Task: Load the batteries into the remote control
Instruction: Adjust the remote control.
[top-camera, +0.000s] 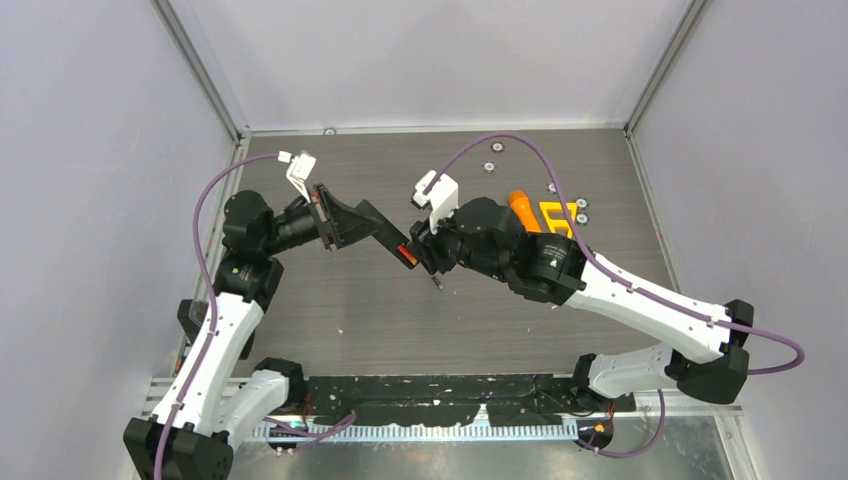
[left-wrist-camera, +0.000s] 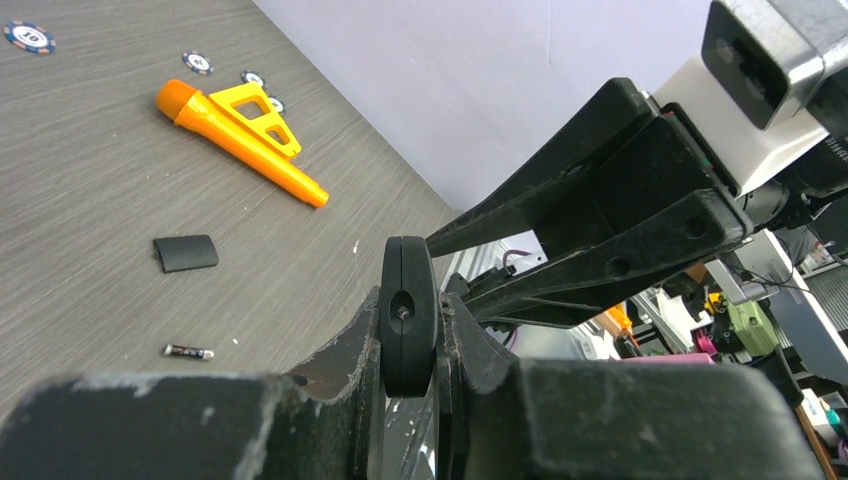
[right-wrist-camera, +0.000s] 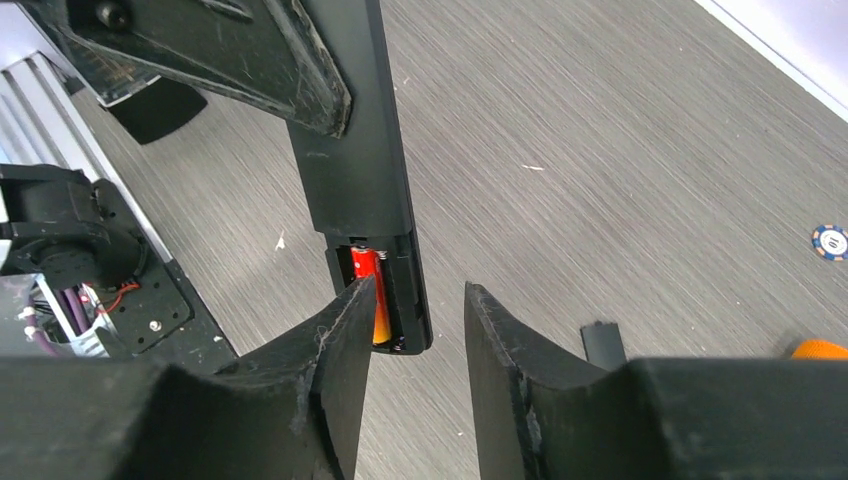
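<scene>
- Black on black at the left end effector: grips the remote across its flat faces, jaws closed hard on it, and holds it clear of the worktop.
- Presents the remote's open bay to the right end effector, just ahead of its fingertips and hard by one finger; cannot tell whether touching.
- Shows the right end effector partly open, with nothing between its jaws.
- Has the red battery lying in the bay, right beside that same finger.
- Finds the grey battery down on the worktop, below the right end effector and well apart from both, with the cover near it.
- Reads as the halfway step: one battery in, one to fetch, cover off. May be a last nudge to seat the red one; hard to say.
- Calls next for drawing the right end effector back from the remote, lowering it over the grey battery, pinching across its narrow body, then carrying it up to the free slot beside the red one.
- Needs a steady left grip and a careful line-up, since the slot looks narrow and the battery small and likely to roll.
</scene>
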